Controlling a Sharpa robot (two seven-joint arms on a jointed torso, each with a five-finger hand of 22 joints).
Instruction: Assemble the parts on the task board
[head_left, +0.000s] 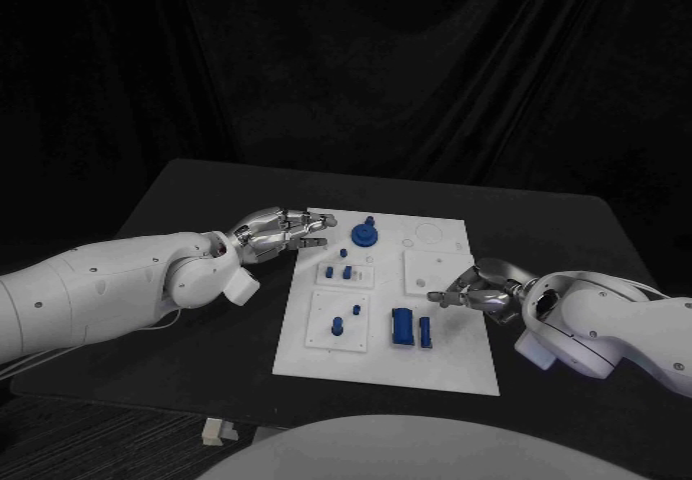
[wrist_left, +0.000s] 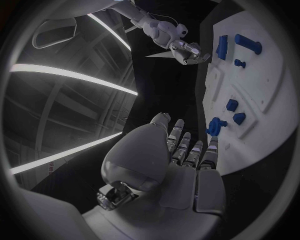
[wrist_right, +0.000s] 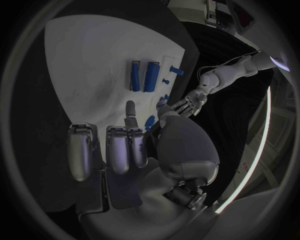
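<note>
Left hand (head_left: 277, 233) fingers spread, empty, at the task board (head_left: 459, 362) far-left corner, probably lining up on the round blue part (head_left: 365, 235) nearby. Right hand (head_left: 476, 288) fingers curled at the board's right edge; grip unclear. Other blue parts (head_left: 410, 328) sit mid-board.

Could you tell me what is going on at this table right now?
The robot is assembling blue parts on the white task board. Neither hand holds anything: the left hand hovers open at the board's far left corner near the round blue part, and the right hand sits at the board's right edge, fingers apart.
</note>
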